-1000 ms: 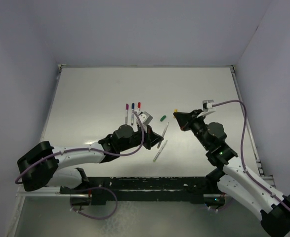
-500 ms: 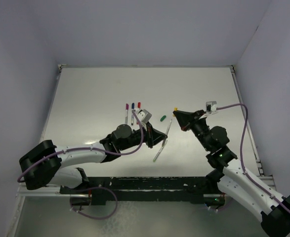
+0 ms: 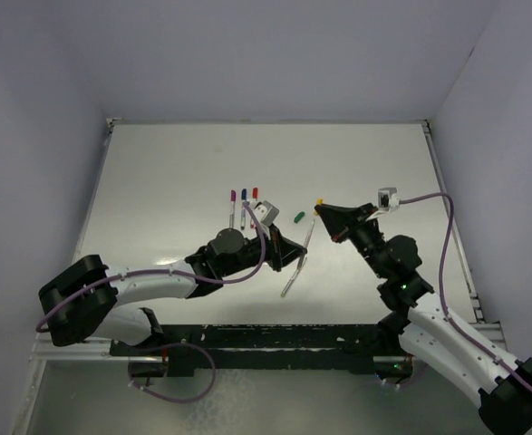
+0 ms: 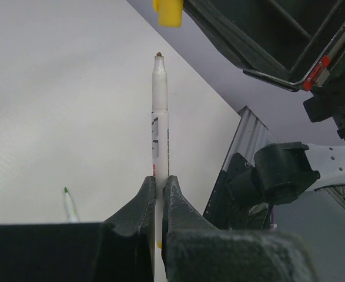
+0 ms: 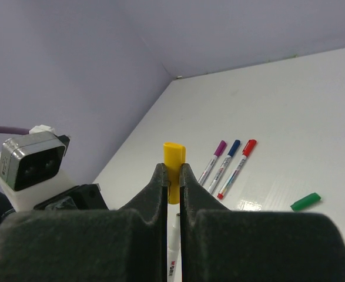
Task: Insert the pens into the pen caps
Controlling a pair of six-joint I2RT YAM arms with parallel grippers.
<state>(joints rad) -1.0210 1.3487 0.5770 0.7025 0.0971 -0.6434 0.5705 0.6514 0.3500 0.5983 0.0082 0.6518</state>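
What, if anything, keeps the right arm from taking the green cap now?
Probably not yet. The green cap lies uncovered on the table, close by, but the right gripper is shut on the yellow cap.

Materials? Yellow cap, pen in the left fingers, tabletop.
The yellow cap looks like opaque moulded plastic: smooth, even colour. The pen has a white plastic-looking barrel with slight sheen and printed label. The tabletop is a pale semi-gloss sheet, maybe laminate; soft reflections, can't tell more.
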